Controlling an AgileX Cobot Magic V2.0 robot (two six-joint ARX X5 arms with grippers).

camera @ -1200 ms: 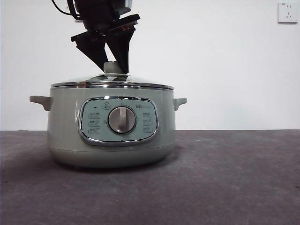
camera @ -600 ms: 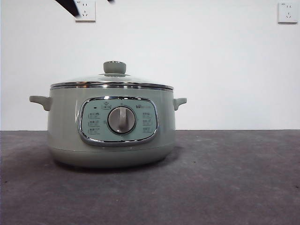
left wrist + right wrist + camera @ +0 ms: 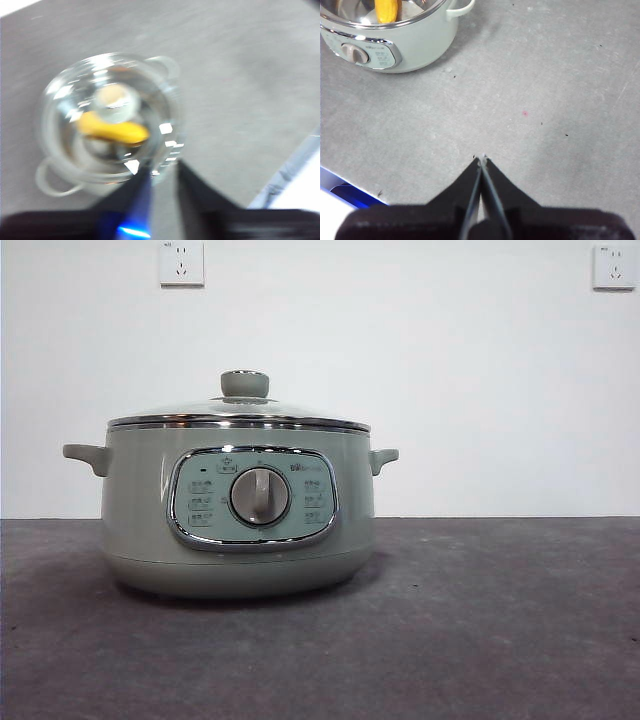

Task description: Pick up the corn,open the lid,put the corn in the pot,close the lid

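The sage-green pot stands on the grey table with the glass lid shut on it, knob on top. The yellow corn lies inside the pot, seen through the lid in the blurred left wrist view. It also shows in the right wrist view. My left gripper is high above the pot, open and empty, out of the front view. My right gripper is shut and empty over bare table, well apart from the pot.
Two wall sockets are on the white wall behind. The grey table stretches to the right of the pot. Its edge shows in the left wrist view and the right wrist view.
One second ago a gripper was at the lid's knob. It has let go and risen out of the front view. The lid stays shut on the pot.
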